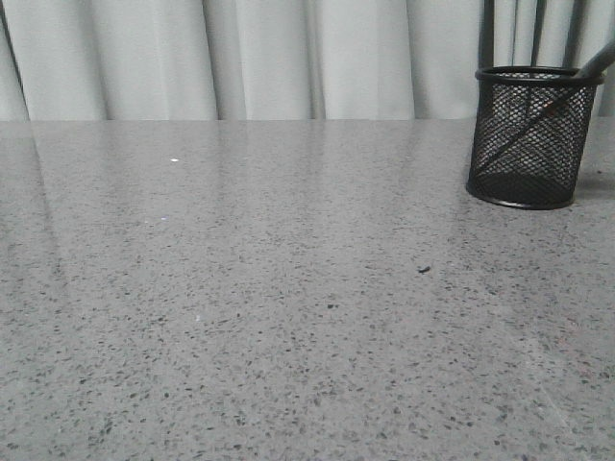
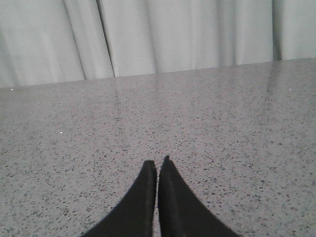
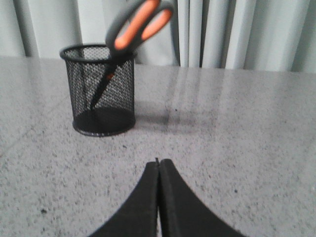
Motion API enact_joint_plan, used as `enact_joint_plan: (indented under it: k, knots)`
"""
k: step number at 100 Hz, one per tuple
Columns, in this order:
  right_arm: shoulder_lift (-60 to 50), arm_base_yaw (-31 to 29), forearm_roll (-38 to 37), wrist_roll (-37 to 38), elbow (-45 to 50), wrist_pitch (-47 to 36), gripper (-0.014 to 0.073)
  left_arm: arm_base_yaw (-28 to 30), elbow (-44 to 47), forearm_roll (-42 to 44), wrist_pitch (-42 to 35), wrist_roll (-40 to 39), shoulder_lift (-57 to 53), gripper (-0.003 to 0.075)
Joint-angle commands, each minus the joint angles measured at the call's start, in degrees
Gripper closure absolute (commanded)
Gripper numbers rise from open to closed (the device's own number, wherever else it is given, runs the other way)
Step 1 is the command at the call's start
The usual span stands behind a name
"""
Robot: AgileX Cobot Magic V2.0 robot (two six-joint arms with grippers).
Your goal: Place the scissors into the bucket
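Observation:
The black wire-mesh bucket stands upright at the far right of the table. The scissors stand in it, blades down and leaning, with the grey and orange handles sticking out above the rim; in the front view only a grey handle shows at the frame edge. The bucket also shows in the right wrist view. My right gripper is shut and empty, low over the table, well short of the bucket. My left gripper is shut and empty over bare table. Neither gripper shows in the front view.
The speckled grey table runs back to pale curtains along its far edge. A small dark speck lies on the table in front of the bucket.

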Motion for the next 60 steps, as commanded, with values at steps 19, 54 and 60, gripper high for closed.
enact_joint_plan:
  k: [19,54,60]
  knots:
    - [-1.2,-0.4,-1.1,0.1,1.4,-2.5,0.0662,0.0,1.0,-0.1,-4.5,-0.7,-1.4,0.0741]
    - [-1.2,-0.4,-1.1,0.1,1.4,-2.5,0.0662,0.0,1.0,-0.1,-4.5,-0.7,-1.4,0.0741]
    - [-1.2,-0.4,-1.1,0.1,1.4,-2.5,0.0662,0.0,1.0,-0.1,-4.5,-0.7,-1.4,0.0741]
